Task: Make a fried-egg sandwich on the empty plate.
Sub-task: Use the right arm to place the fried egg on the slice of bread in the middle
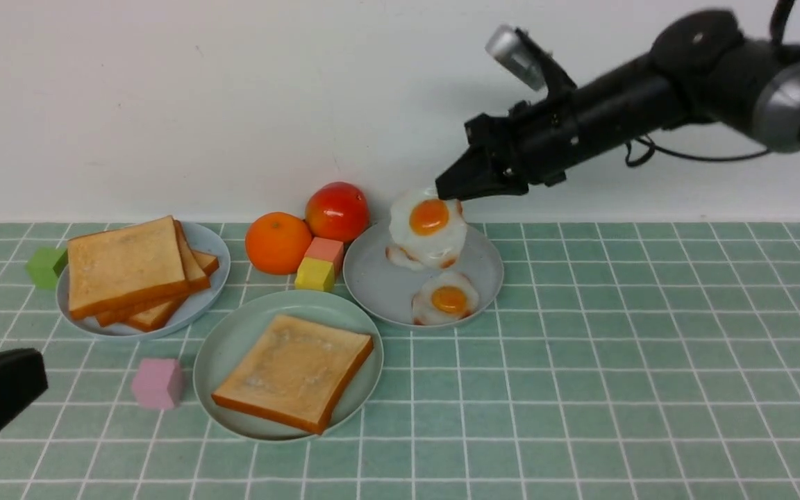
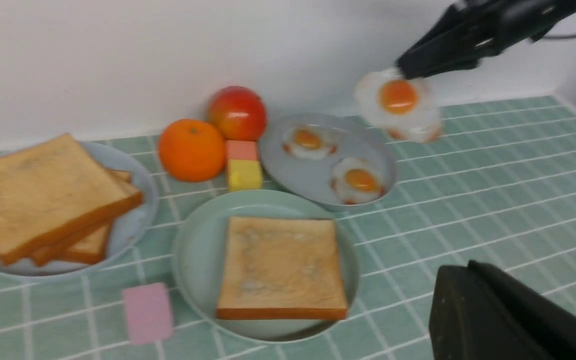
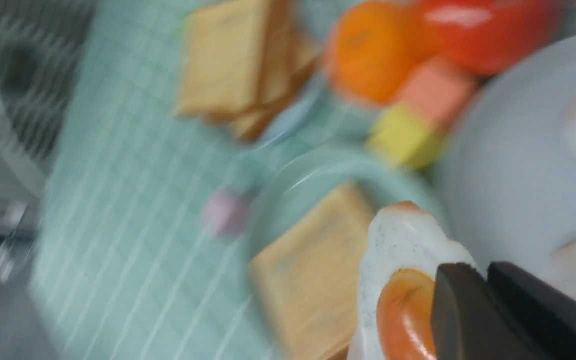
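Observation:
The mint-green plate (image 1: 233, 340) holds one toast slice (image 1: 296, 371) lying flat. My right gripper (image 1: 445, 189) is shut on the edge of a fried egg (image 1: 430, 226) and holds it tilted in the air above the grey plate (image 1: 372, 278). Two more eggs lie on that plate, one (image 1: 447, 298) in full view and one (image 1: 400, 257) partly hidden behind the held egg. The right wrist view shows the held egg (image 3: 398, 250) pinched in the jaws, with the toast (image 3: 308, 280) below. My left gripper (image 1: 35, 378) is shut and empty, raised at the front left.
Several toast slices (image 1: 126, 267) are stacked on a blue-grey plate (image 1: 216, 250) at the left. An orange (image 1: 278, 242), a red fruit (image 1: 337, 210), a pink block (image 1: 325, 250) and a yellow block (image 1: 314, 274) sit between the plates. A green block (image 1: 46, 267) and a pink block (image 1: 157, 382) lie at the left.

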Available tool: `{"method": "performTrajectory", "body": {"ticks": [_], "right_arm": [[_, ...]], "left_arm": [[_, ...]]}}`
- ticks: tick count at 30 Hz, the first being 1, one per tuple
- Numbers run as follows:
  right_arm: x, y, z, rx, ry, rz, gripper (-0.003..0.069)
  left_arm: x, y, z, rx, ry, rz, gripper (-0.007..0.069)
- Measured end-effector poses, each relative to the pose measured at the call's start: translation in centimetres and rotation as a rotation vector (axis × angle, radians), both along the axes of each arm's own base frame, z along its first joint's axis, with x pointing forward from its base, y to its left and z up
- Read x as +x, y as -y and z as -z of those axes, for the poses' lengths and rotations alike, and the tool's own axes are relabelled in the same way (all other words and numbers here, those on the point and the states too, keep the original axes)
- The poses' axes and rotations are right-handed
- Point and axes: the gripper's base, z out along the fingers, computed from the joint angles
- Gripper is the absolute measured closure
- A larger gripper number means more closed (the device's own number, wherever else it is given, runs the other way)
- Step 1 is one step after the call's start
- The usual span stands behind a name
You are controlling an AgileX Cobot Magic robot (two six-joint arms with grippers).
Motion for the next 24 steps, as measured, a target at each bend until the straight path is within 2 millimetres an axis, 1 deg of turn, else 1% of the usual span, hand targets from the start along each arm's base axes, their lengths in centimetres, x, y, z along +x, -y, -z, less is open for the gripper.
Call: {"method": "performTrajectory", "body": {"ticks": [2, 3, 4, 5, 6, 7, 10, 12, 17, 19, 22, 24], "right_arm": [[-0.9, -1.2, -0.2, 0.005, -0.015, -0.049, 0.0607], [-1.6, -2.4, 0.0, 0.01, -0.03, -0.081, 0.0607], [-2.6, -4.4, 0.8, 0.011, -0.053, -0.114, 0.0607], [-3.1, -5.6, 1.6, 0.011, -0.069, -0.124, 0.0607], [-3.2, -5.9, 1.8, 0.013, -0.076, -0.124, 0.0607], [-3.6, -7.4, 2.9, 0.016, -0.086, -0.117, 0.0607], [-3.4, -9.5, 5.4, 0.036, -0.106, -0.061, 0.0607], [-2.8, -10.1, 6.7, 0.07, -0.13, -0.007, 0.0607], [-1.6, -10.5, 10.0, 0.101, -0.195, 0.081, 0.0607], [-1.5, -10.5, 10.9, 0.096, -0.211, 0.087, 0.0606], [-1.4, -10.6, 11.5, 0.094, -0.235, 0.099, 0.0594], [-1.3, -10.6, 12.1, 0.092, -0.258, 0.124, 0.0562]], "left_arm": [[0.0, -0.1, 0.0, 0.015, 0.006, -0.006, 0.0638], [0.1, -0.1, 0.0, 0.021, 0.009, -0.008, 0.0638], [0.1, -0.2, 0.0, 0.029, 0.011, -0.012, 0.0638], [0.1, -0.2, 0.0, 0.032, 0.012, -0.013, 0.0638], [0.1, -0.2, 0.0, 0.032, 0.012, -0.013, 0.0638], [0.1, -0.2, 0.0, 0.033, 0.011, -0.014, 0.0638], [0.1, -0.2, 0.1, 0.034, 0.01, -0.015, 0.0637], [0.1, -0.2, 0.1, 0.035, 0.01, -0.015, 0.0635], [0.1, -0.2, 0.1, 0.036, 0.01, -0.015, 0.0634], [0.1, -0.2, 0.1, 0.036, 0.01, -0.015, 0.0634], [0.1, -0.2, 0.1, 0.036, 0.01, -0.016, 0.0634], [0.1, -0.2, 0.1, 0.037, 0.01, -0.016, 0.0631]]}}
